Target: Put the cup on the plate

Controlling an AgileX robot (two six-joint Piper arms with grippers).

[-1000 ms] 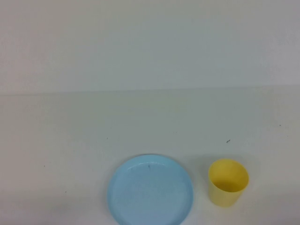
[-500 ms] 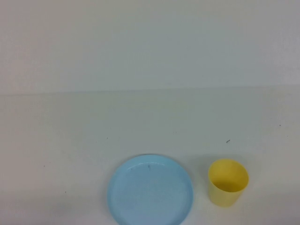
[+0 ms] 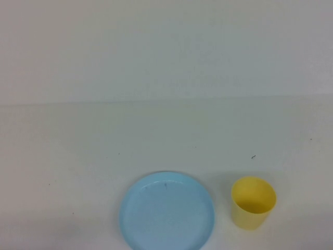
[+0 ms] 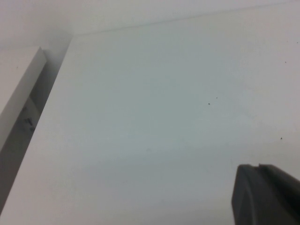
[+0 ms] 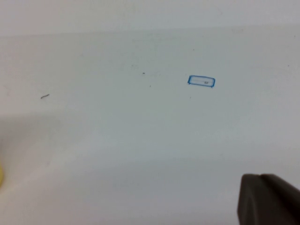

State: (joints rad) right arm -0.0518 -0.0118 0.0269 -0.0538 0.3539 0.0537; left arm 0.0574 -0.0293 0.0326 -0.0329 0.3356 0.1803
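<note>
- Here, left gripper (image 4: 262,197) shut, holding nothing, over bare white table (image 3: 156,135), away from both task things.
- Right gripper (image 5: 265,199) closed too, empty, above the tabletop.
- Further out, yellow cup (image 3: 253,202) upright, just beside light blue plate (image 3: 167,212), not touching, on the right gripper's side.
- Beyond, small blue rectangle mark (image 5: 201,81) on the table.

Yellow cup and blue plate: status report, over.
Left claw and right claw shut, empty, both off the high view. Yellow cup upright on the white table, right of the light blue plate, not touching. Nothing between them.
</note>
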